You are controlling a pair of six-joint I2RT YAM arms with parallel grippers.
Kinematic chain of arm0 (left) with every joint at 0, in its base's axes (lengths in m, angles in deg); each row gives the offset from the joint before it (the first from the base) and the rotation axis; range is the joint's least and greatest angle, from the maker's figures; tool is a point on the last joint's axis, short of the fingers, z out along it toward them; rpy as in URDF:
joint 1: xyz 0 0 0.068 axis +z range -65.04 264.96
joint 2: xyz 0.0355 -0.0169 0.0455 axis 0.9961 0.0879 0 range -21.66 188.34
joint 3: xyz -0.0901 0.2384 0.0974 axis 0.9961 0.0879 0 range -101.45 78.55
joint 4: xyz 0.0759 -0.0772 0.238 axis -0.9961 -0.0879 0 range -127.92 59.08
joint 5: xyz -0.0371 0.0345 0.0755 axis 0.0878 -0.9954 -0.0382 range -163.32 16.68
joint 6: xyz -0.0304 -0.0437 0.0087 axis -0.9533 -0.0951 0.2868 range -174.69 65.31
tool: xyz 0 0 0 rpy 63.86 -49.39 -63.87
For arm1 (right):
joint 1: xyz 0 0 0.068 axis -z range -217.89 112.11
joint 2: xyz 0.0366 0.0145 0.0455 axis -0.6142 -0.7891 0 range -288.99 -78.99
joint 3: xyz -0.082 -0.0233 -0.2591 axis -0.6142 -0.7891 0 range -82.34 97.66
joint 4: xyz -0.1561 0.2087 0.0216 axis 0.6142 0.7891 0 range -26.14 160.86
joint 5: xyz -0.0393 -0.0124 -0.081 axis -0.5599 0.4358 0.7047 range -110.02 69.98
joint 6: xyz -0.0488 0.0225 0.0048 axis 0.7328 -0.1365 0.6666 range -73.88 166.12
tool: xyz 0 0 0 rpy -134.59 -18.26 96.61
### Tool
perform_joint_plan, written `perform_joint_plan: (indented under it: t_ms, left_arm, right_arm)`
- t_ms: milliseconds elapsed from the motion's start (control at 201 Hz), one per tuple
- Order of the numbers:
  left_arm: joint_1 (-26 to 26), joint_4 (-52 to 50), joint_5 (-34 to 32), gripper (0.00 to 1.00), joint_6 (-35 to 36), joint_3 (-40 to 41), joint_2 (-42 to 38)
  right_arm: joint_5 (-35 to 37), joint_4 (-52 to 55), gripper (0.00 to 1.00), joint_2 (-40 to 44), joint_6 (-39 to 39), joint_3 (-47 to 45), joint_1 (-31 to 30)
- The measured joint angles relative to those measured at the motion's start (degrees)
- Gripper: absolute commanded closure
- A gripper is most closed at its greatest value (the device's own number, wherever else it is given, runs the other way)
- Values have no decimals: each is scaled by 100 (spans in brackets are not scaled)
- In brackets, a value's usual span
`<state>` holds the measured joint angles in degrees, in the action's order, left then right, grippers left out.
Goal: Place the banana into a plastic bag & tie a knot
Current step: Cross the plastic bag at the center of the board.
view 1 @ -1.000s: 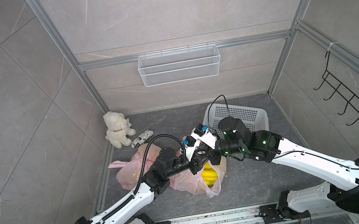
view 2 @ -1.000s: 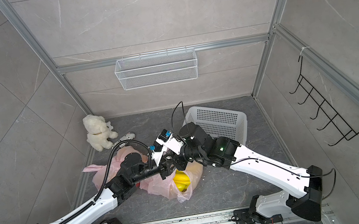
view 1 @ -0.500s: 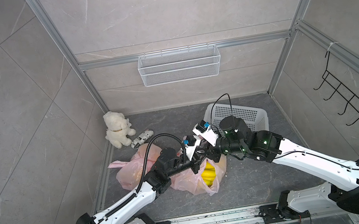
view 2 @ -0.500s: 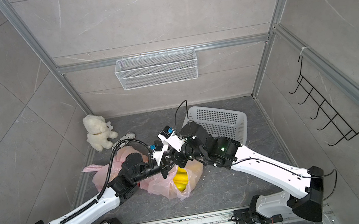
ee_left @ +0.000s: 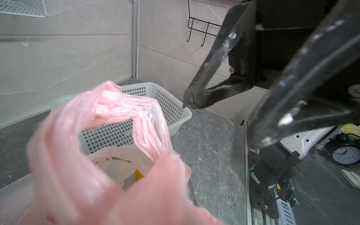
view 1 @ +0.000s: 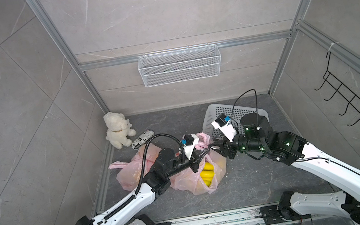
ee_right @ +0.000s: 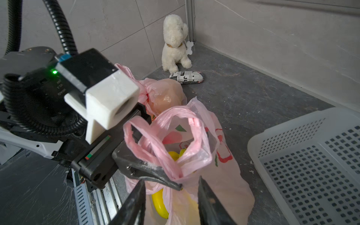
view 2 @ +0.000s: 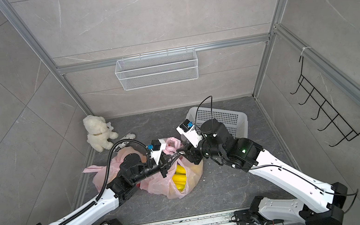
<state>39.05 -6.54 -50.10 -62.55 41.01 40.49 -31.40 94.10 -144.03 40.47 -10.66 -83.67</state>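
Marble-look tile booth with a dark grey stone floor (view 1: pixel 246 181), nothing fancy. The thing that just flipped was who had the bag. A second earlier the right gripper (view 1: pixel 214 147) was pinched shut at the top of the translucent pink plastic bag (view 1: pixel 185 183) while the left gripper (ee_right: pixel 173 182) was only partway closed. At this moment it was the other way round. The left one's fingers were clamped tight on the gathered pink handle loops (ee_right: pixel 175 112). The right one's fingers stood apart, gripping nothing, and it had backed off a bit toward the white perforated plastic basket (view 1: pixel 245 111).

The yellow bananas (view 1: pixel 207 173) were already inside the bag. The bag sat on the floor just beside the basket, on the side nearer the robot's left arm.

My read: that was a handover, which freed the right arm to re-grab one loop and start wrapping. The loops looked open and untied, so the whole knot part was still to do. Thin film like that slips and bunches, so I'd guess the regrasp was going to be the fiddly bit.
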Motion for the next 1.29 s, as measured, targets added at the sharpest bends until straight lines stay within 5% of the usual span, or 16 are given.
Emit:
perform_joint_plan:
  t_ms: [617,757,1060,1289]
  left_arm:
    - [4,-313,778,99,146,-2,2]
    - [4,-367,841,98,203,-2,2]
    - [4,-389,802,94,216,-2,0]
    - [133,-382,354,89,76,-2,-223]
  right_arm:
    - [188,-146,54,-492,-125,168,179]
    - [-116,-144,61,-610,-85,221,177]
    - [-101,-116,100,-667,-33,210,177]
    - [852,28,100,-321,-190,55,127]
